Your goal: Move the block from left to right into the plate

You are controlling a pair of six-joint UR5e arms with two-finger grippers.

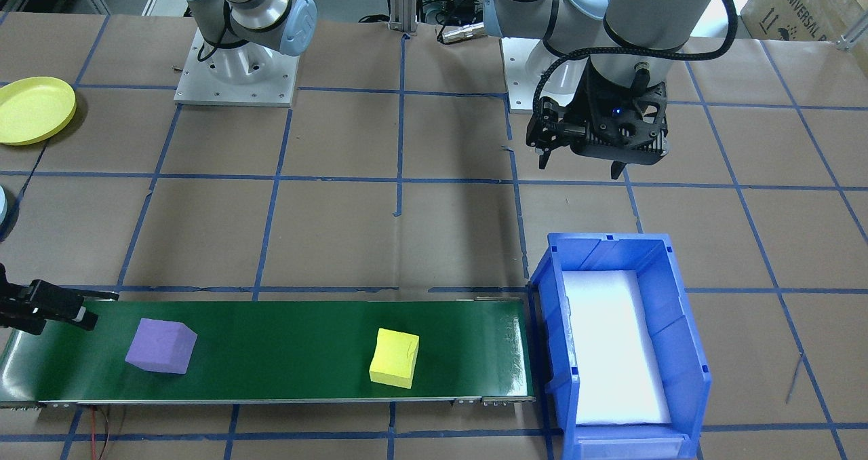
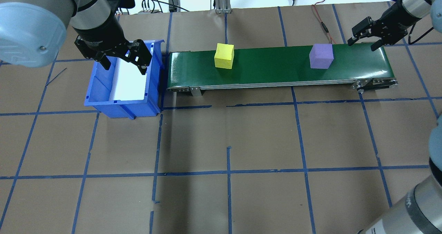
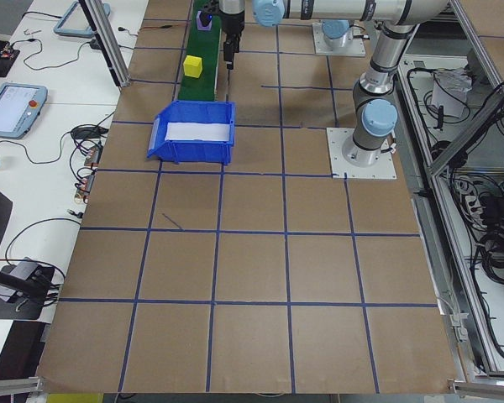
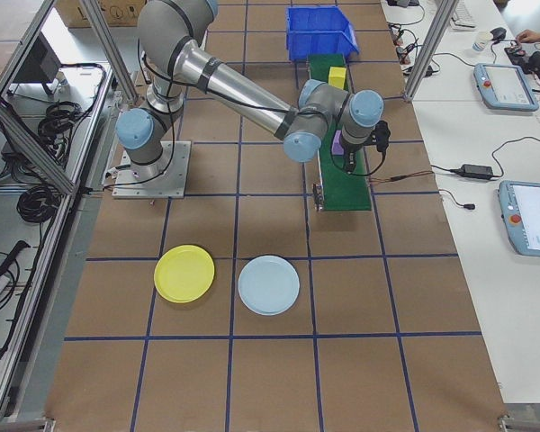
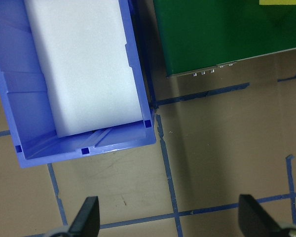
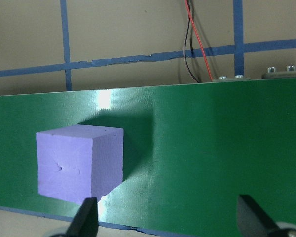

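The purple block [image 2: 321, 56] sits on the green conveyor belt [image 2: 276, 71], toward the belt's end nearest the right arm, untouched. A yellow block [image 2: 224, 56] rides the same belt, nearer the end that meets the blue bin [image 2: 103, 103]. The yellow plate [image 4: 184, 274] lies well away from the belt, on the paper-covered table past the right arm's base, just beside a pale blue plate [image 4: 269, 284].

The right gripper [image 2: 367, 37] hangs over the belt's end just beyond the purple block, its fingers spread wide with nothing between them; from its wrist camera the block shows below and to one side of the jaws, not centred. The left gripper [image 2: 122, 59] hovers over the bin, likewise spread and empty.

To my eye the step in hand is the reach for the purple block. Next, the right gripper needs to wait until the belt brings the block squarely between its fingers, drop, close on opposite faces, then carry it to the yellow plate.
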